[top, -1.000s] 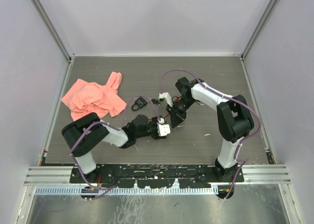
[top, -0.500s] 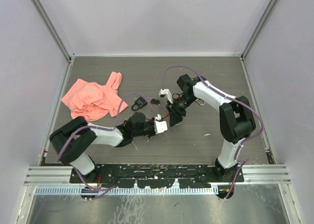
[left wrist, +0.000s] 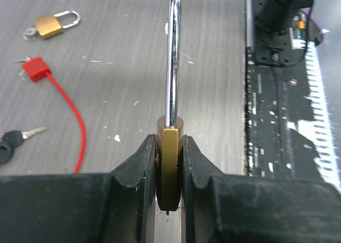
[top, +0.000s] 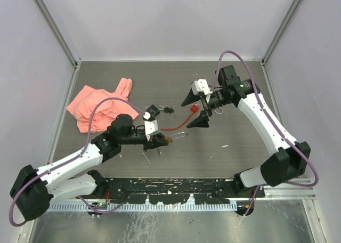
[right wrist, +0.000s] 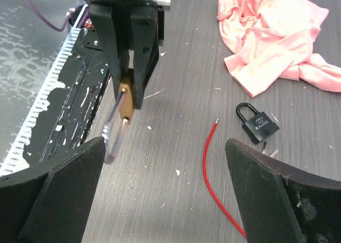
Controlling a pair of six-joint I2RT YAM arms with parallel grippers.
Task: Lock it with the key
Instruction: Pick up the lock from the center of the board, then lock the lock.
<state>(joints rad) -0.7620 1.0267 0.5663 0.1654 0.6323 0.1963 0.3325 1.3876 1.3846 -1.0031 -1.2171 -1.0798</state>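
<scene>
So: we're at the hold-the-lock stage and no key is in hand yet. The left gripper (top: 159,140) is clamped nearly shut on the body of the brass padlock (left wrist: 169,165), with the shackle (left wrist: 173,51) sticking straight out past its fingertips, clear of the table (top: 240,147). The left wrist view has the shackle edge-on, so I can't tell whether it's latched.

The right gripper (top: 186,115) is spread wide and holds nothing. It faces the left gripper, with the padlock ahead of it and slightly to its left, well apart.

Key candidates:
- the black-headed key (top: 169,111), flat on the table ahead of the right gripper's fingertips and closest to it
- a red padlock with a red cable shackle, about under the right gripper; I can't tell if a key hangs on it
- a smaller brass padlock (left wrist: 48,24), far ahead-left of the left gripper, with what looks like a key in it

A black padlock (right wrist: 257,124) sits ahead-right of the right gripper and isn't the one held.

Next move, my read: the right arm moves to the held padlock and takes it from the left gripper. The padlock's bottom end points back into the left gripper's palm, so the keyway looks hard to reach. That probably calls for a regrip or a wrist rotation on the left before insertion. I can't confirm which key fits.
</scene>
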